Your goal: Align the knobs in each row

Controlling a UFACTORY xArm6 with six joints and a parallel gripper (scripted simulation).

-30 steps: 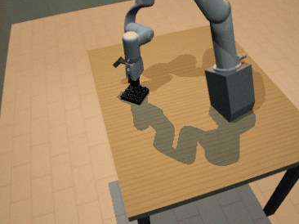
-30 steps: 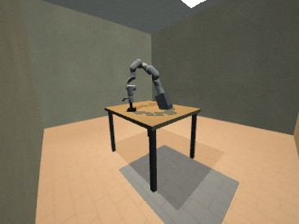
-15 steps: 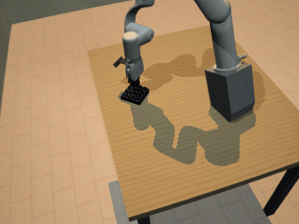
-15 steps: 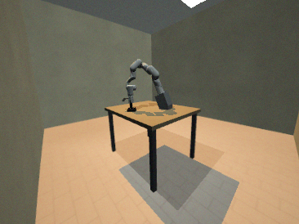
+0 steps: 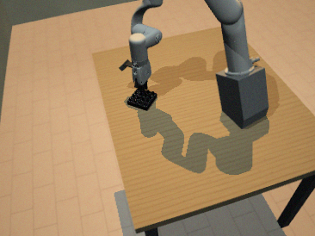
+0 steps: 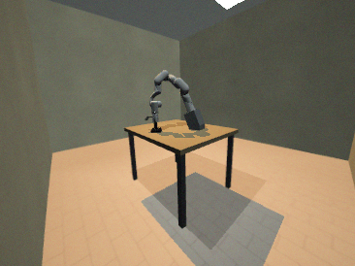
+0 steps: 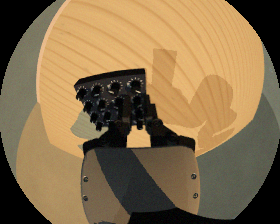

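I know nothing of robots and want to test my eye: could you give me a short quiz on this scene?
1. True or false: the knob box lies on the floor.
2. The gripper is: a) over the box, b) beside the arm's base, c) off the table.
3. What colour is the box?
Key: 1 false; 2 a; 3 black.

Knob box (image 5: 141,99) on table (image 5: 241,185), near left edge in top view, well apart from arm pedestal (image 5: 258,108), which stands on table's right part. Arm arches from pedestal over to box. Gripper (image 5: 141,85) directly above box's far edge, pointing down. Wrist view: box (image 7: 113,100) just ahead of fingertips, table beyond.
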